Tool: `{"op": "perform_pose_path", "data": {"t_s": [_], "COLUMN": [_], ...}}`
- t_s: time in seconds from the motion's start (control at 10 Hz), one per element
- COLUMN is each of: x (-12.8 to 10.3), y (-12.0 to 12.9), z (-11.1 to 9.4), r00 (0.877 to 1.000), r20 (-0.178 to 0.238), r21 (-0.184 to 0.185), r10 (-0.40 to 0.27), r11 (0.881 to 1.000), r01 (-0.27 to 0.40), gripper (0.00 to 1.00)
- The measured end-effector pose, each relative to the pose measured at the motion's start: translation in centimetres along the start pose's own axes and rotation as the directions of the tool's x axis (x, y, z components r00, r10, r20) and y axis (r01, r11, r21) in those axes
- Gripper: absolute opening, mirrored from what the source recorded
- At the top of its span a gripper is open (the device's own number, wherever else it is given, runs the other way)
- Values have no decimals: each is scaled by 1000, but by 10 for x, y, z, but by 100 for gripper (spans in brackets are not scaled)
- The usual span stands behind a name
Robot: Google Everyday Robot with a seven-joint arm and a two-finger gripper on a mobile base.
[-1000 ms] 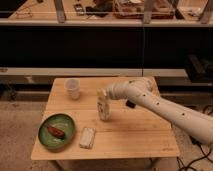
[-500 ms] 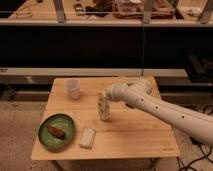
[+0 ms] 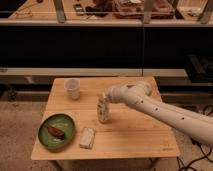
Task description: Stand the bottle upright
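So the bottle (image 3: 103, 111) is roughly mid-table, looks abt upright, maybe leaning a touch; its base sits on the wooden table (image 3: 135, 135). The gripper (image 3: 103, 98) is right at the top of it, coming in from 3 o'clock on the end of the white arm (image 3: 165, 111); looks like it's touching the cap end, but can't tell if the thing is clamped on the bottle or let go, the view's too soft there. Other stuff: white cup (image 3: 72, 88) at abt 10 o'clock from the bottle, well apart; green plate (image 3: 66, 126) out at 8 o'clock w/ a reddish-brown item (image 3: 56, 132) lying on it; pale flat packet (image 3: 87, 138) at 7 o'clock, just beside the plate, near the front edge of the table. Dark shelving (image 3: 100, 45) behind the table.
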Motion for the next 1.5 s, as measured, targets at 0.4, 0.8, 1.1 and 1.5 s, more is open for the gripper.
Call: {"op": "perform_pose_path", "data": {"t_s": [0.4,0.8,1.1,1.5], "x": [2,7,5,6], "y": [-5,-9,-14,-17], "z": [2,-1,-1,-1], "r00": [1000,1000,992,988], "r20": [7,3,60,73], "r21": [13,33,98,114], "r10": [-1,-2,112,136], "r11": [1000,999,988,983], "r01": [1,2,-118,-143], "gripper": [80,80,80,80]}}
